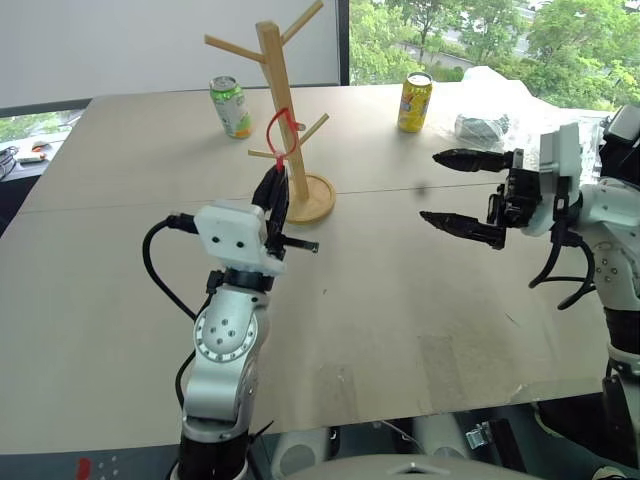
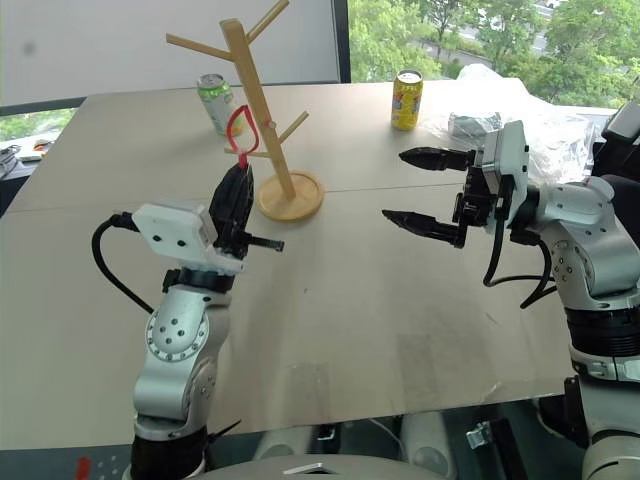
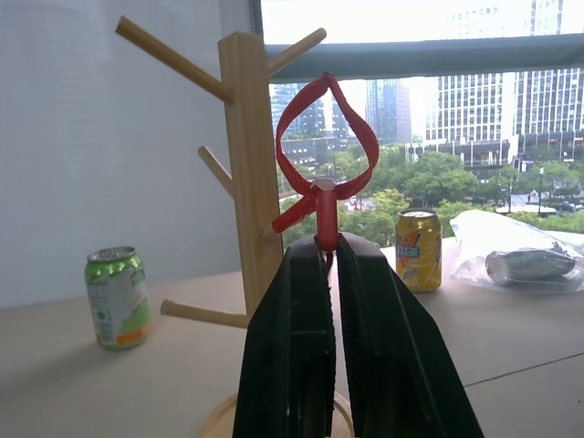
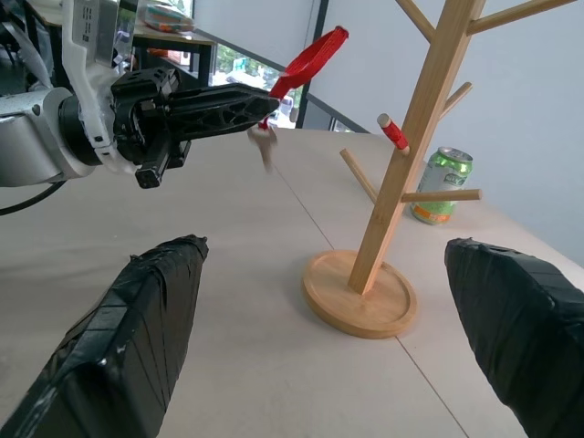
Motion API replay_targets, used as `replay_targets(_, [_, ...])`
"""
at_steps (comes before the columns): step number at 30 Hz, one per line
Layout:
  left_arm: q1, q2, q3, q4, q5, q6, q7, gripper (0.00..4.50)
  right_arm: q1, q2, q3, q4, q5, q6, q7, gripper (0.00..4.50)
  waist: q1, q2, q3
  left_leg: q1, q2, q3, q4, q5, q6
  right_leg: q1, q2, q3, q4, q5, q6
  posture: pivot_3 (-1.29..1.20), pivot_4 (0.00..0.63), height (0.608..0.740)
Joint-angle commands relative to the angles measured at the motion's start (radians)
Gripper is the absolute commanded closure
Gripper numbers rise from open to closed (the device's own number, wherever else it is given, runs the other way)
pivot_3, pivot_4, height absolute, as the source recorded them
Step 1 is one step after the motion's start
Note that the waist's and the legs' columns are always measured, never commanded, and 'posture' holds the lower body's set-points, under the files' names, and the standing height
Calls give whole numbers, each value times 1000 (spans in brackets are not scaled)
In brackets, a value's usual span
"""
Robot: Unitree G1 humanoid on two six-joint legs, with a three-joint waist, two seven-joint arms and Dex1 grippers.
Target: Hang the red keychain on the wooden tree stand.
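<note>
A big pale tabletop (image 1: 400, 300) by a window with trees outside is where it's all set up. The red keychain (image 3: 321, 155) is pinched at its knot by the left gripper (image 3: 330, 251), jaws clamped on it, loop held upright just short of the wooden tree stand (image 1: 280, 110). The right gripper (image 1: 455, 190) is spread wide, nothing held. The floppy cord loop should probably be kept open and dropped over an upslanted smooth peg before anything's released.
</note>
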Motion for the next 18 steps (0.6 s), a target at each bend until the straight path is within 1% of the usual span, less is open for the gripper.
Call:
replay_targets(1, [-59, -5, 0, 38, 32, -38, 5, 4442, -34, -13, -30, -27, 7, -2, -3, 0, 0, 0, 0, 0, 0, 0, 0, 0, 0, 0, 0, 0, 0, 0, 0, 0, 150, 740])
replay_targets(6, [-115, -11, 11, 102, 45, -57, 6, 4442, -45, -17, -37, -60, 38, 38, -9, 0, -1, 0, 0, 0, 0, 0, 0, 0, 0, 0, 0, 0, 0, 0, 1, 0, 150, 740])
replay_targets(12, [-140, -19, 6, 159, 63, -57, 12, 4442, -45, -25, -49, -78, 57, 61, -17, 0, 0, 0, 0, 0, 0, 0, 0, 0, 0, 0, 0, 0, 0, 0, 1, 0, 150, 740])
replay_targets(18, [-163, -30, 7, 218, 85, -61, 25, 4442, -64, -21, -70, -89, 130, 125, -37, 0, -1, 0, 0, 0, 0, 0, 0, 0, 0, 0, 0, 0, 0, 0, 1, 0, 150, 740])
